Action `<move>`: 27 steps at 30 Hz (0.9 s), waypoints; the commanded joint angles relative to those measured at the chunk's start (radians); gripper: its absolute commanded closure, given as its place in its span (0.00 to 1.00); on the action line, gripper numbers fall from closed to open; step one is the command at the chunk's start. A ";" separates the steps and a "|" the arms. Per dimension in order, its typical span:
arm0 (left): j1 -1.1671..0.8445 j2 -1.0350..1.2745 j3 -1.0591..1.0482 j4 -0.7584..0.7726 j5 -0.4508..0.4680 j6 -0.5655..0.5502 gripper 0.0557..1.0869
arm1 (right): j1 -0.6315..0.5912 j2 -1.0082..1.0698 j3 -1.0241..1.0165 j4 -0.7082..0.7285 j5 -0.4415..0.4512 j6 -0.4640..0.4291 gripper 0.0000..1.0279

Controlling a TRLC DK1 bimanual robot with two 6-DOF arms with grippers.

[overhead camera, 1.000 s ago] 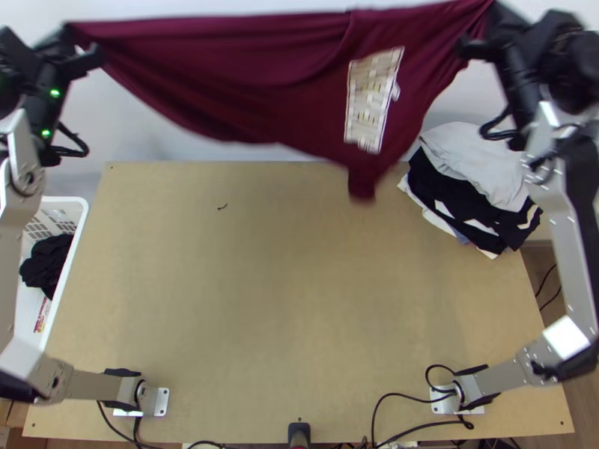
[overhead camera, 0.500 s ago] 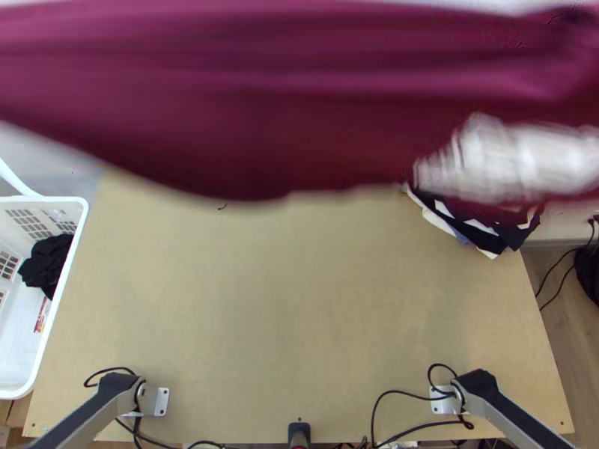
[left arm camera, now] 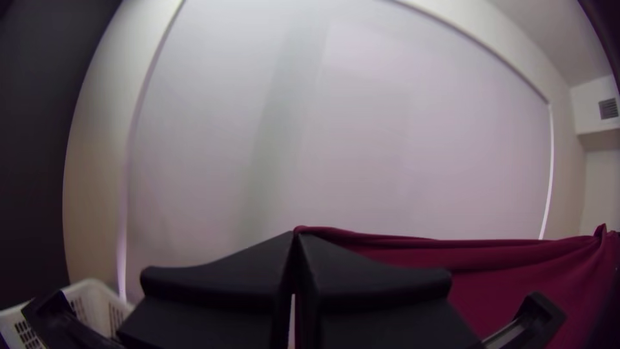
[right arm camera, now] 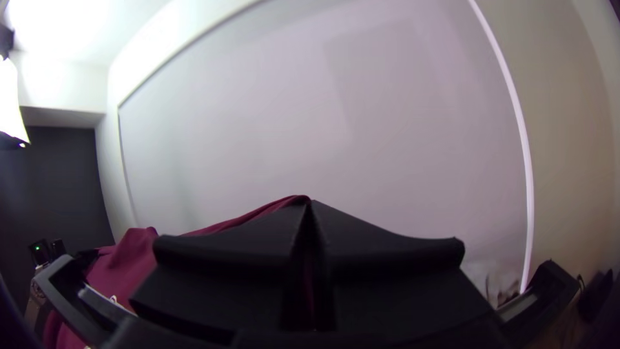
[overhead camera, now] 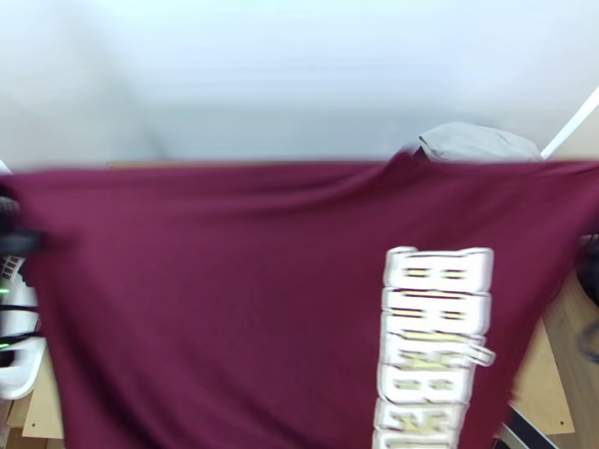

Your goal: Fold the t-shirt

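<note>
At the left edge of the top view is my left gripper (overhead camera: 21, 241), with the maroon t-shirt (overhead camera: 224, 299) stretched from it across to the right edge. The shirt hangs open in one broad sheet, its white lettering (overhead camera: 434, 329) right of centre, and hides most of the table. In the left wrist view my left gripper (left arm camera: 297, 238) is shut on an upper edge of the shirt (left arm camera: 516, 265). My right gripper (right arm camera: 310, 205) is likewise shut on the shirt (right arm camera: 129, 258) in the right wrist view, the cloth's top edge running off from its fingertips.
Behind the shirt at the back right lies a pile of folded clothes (overhead camera: 479, 142). A white basket (overhead camera: 30, 374) stands beyond the table's left side. Bare strips of table (overhead camera: 545, 382) show at the lower corners. A pale wall rises at the back.
The shirt has swung from the back of the table past the top of the view and now spreads down to the near edge. Both arms have moved with it, still holding it stretched.
</note>
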 commanded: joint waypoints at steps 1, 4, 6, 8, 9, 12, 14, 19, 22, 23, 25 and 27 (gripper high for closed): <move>0.004 -0.108 -0.303 0.045 -0.014 -0.015 0.96 | 0.021 -0.109 -0.286 0.020 0.047 0.062 0.97; 0.007 -0.158 -0.540 0.075 0.016 -0.001 0.96 | 0.047 -0.198 -0.545 0.053 0.035 0.084 0.97; 0.014 -0.170 -0.651 0.115 0.029 -0.006 0.96 | 0.048 -0.224 -0.674 0.070 0.033 0.139 0.97; 0.012 -0.153 -0.715 0.149 0.041 -0.024 0.96 | 0.048 -0.224 -0.771 0.075 0.015 0.180 0.97; 0.011 -0.131 -0.734 0.169 0.049 -0.030 0.96 | 0.048 -0.222 -0.810 0.096 0.010 0.199 0.97; 0.020 -0.033 -0.746 0.209 0.070 -0.056 0.96 | 0.047 -0.193 -0.892 0.162 -0.008 0.225 0.97; 0.024 0.036 -0.741 0.244 0.081 -0.059 0.96 | 0.039 -0.136 -0.916 0.204 -0.023 0.248 0.97; 0.034 0.260 -0.701 0.336 0.115 -0.070 0.96 | -0.027 0.075 -0.907 0.302 -0.103 0.263 0.97; 0.040 0.412 -0.637 0.359 0.119 -0.083 0.96 | -0.053 0.230 -0.864 0.365 -0.122 0.256 0.97; 0.044 0.461 -0.625 0.393 0.119 -0.087 0.96 | -0.065 0.276 -0.847 0.379 -0.131 0.254 0.97; 0.061 0.571 -0.567 0.397 0.151 -0.112 0.96 | -0.085 0.370 -0.810 0.409 -0.142 0.240 0.97; 0.087 0.685 -0.505 0.405 0.164 -0.127 0.96 | -0.105 0.465 -0.766 0.431 -0.145 0.231 0.97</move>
